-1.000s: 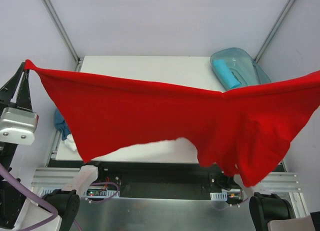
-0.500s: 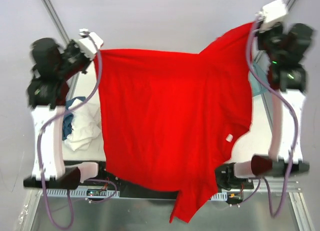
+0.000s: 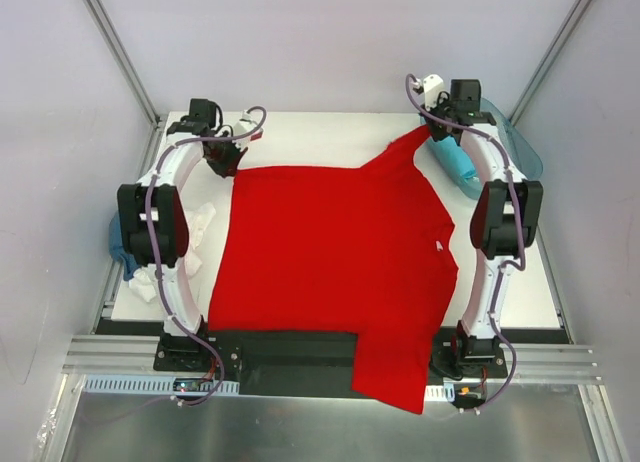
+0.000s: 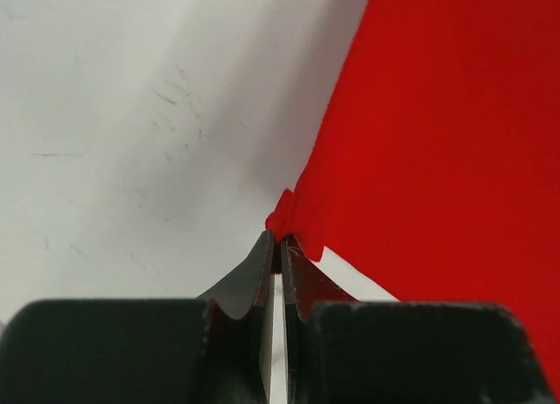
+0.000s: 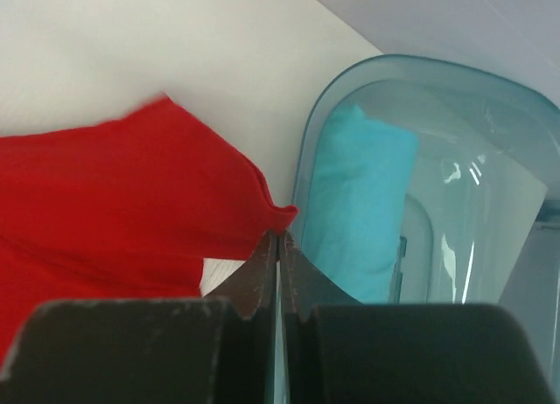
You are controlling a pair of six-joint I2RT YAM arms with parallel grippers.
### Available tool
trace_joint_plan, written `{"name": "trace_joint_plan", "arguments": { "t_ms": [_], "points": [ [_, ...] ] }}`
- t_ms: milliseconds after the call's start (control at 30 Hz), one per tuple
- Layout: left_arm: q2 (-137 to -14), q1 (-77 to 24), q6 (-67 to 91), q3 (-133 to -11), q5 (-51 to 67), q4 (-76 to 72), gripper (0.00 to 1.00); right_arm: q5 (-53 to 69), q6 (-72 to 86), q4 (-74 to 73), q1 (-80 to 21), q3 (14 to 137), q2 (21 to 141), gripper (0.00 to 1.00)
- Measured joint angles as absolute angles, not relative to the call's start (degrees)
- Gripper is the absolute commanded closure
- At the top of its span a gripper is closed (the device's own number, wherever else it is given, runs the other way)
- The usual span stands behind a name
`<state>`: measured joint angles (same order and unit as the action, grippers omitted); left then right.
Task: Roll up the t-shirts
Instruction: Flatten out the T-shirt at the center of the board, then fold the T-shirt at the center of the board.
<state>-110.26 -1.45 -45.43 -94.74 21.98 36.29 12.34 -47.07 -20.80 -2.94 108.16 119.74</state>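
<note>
Two far corners of flat red shirt [image 3: 340, 242], one pinched in left claw [image 4: 278, 240], other in right claw [image 5: 278, 236].

Four t-shirts [image 3: 330, 242], one tub [image 3: 522, 152]

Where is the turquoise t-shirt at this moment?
In the top view, the turquoise t-shirt lies inside the teal tub at the far right corner of the table, beside the right hand.

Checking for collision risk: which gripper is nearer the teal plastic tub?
Right. The right gripper, pinching the red t-shirt, sits beside the tub; the left gripper holds the shirt's opposite far corner.
</note>
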Motion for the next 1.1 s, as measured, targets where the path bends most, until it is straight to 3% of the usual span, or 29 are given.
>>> {"name": "trace_joint_plan", "arguments": {
  "t_ms": [600,833,1100],
  "points": [
    [-124.51,-1.5,-41.36,-114.65,17.34,35.68,1.0,-2.87,-52.16,-14.37,-8.08,129.01,137.97,0.99],
    [-124.73,-1.5,-40.91,-114.56,16.32,35.83,1.0,-3.64,-51.48,-11.9,-8.08,125.73,136.05,0.99],
    [-120.68,-1.5,-42.44,-109.3,17.54,36.05,1.0,-0.27,-52.07,-16.75,-8.29,110.83,121.78,0.99]
  ]
}}
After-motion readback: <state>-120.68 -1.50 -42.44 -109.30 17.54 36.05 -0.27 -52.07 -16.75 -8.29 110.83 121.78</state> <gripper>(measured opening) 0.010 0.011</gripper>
